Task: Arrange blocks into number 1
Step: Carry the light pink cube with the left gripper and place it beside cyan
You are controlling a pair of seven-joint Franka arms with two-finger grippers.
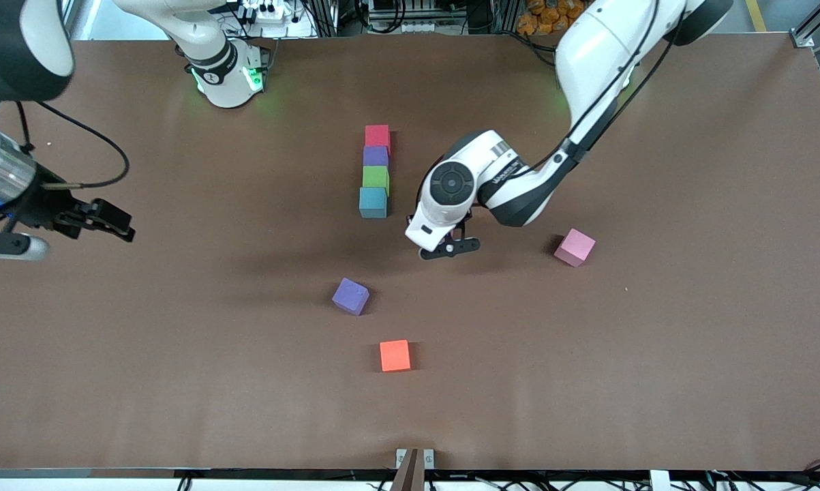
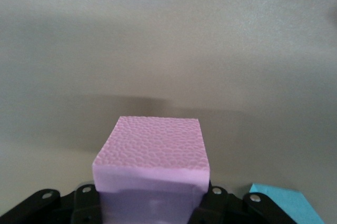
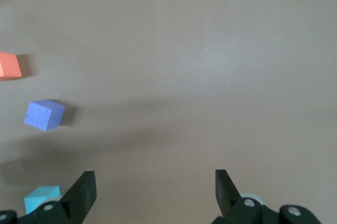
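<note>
Because the task is to lay the blocks out as a figure 1, the front view shows four of them already set in a straight touching column in the middle of the table [image 1: 621, 382]: a red block [image 1: 377, 136] nearest the robots' bases, then a purple block [image 1: 375, 156], a green block [image 1: 375, 178] and a light blue block [image 1: 373, 202] nearest the camera. The left gripper [image 1: 450, 247] hangs over the bare table beside that column's near end, toward the left arm's end. Three blocks lie loose: a second purple block [image 1: 350, 295], an orange block [image 1: 395, 355] nearer the camera, and a pink block [image 1: 574, 246] toward the left arm's end. The right gripper [image 1: 103, 221] is moving over the right arm's end of the table.

In the left wrist view, the left gripper is clamped on another pink block [image 2: 152, 158], a matte cube with a pebbled foam top, likely the next piece for the column. A light blue corner [image 2: 284, 203] shows beside it.

In the right wrist view, the right gripper [image 3: 154, 195] stands wide apart, holding nothing.
</note>
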